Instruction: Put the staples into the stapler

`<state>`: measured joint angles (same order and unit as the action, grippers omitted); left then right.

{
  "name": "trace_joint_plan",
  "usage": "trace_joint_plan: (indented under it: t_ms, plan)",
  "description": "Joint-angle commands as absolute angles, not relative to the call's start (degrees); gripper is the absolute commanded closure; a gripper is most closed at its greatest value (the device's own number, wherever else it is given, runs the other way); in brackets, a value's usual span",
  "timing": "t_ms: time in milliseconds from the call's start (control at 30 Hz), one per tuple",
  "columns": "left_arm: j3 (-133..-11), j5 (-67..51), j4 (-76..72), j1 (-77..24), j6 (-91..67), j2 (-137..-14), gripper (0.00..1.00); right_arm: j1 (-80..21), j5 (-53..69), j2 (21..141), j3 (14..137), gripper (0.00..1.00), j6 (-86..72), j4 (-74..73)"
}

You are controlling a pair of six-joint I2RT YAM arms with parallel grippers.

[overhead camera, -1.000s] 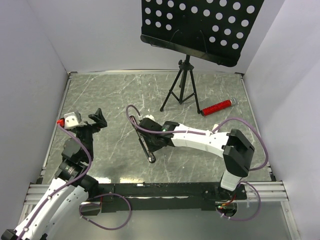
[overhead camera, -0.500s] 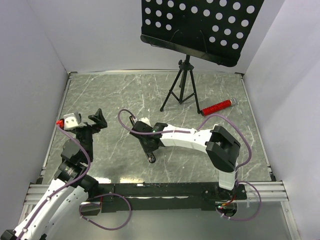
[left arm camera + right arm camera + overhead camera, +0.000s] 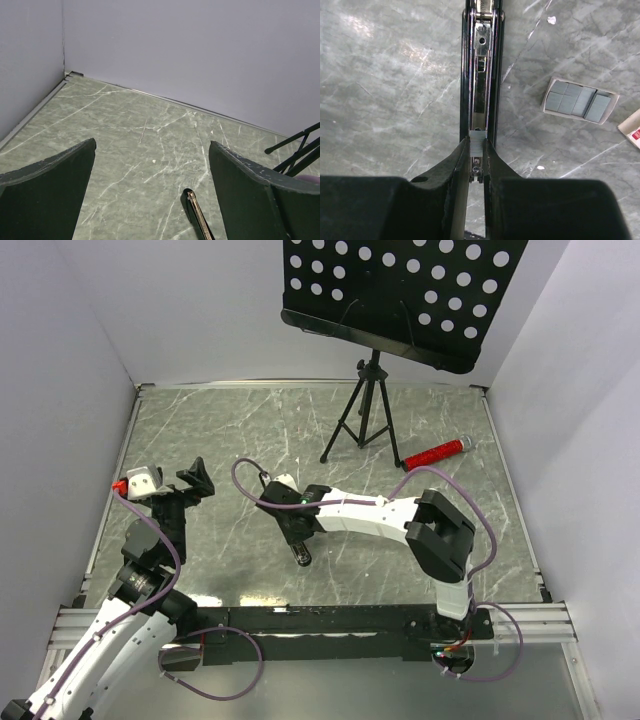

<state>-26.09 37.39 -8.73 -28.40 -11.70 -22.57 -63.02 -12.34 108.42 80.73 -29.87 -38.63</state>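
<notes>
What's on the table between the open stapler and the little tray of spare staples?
Nothing: in the right wrist view, only bare marbled table separates the stapler from the tray. The right gripper pinches the staples over the stapler's channel.

Right gripper (image 3: 477, 151) pinches staples (image 3: 477, 138), a short grey strip, over the open stapler (image 3: 482, 65) channel. Small box (image 3: 580, 100) of grey strips lies right of it on the marbled table (image 3: 385, 90), apart from the stapler.
</notes>
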Motion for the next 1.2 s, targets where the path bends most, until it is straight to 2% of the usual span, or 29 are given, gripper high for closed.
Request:
trace_joint_plan:
  t_ms: [0, 567, 800, 1167]
  plan:
    - [-26.54, 38.06, -10.28, -28.74, -11.95, -21.8, 0.01, -63.46, -12.22, 109.51, 83.23, 0.91, -29.0, -38.32]
    - [-26.54, 37.88, -10.02, -28.83, -11.95, -21.45, 0.01, -63.37, -12.05, 109.86, 82.79, 0.9, -29.44, -40.08]
    - [-26.63, 37.79, -9.93, -28.74, -11.95, -21.45, 0.01, -63.46, -10.9, 109.69, 82.44, 0.78, -30.32, -39.55]
    - [-26.63, 37.71, -9.84, -28.74, -11.95, -21.36, 0.01, -63.28, -10.72, 108.72, 82.88, 0.67, -30.59, -40.08]
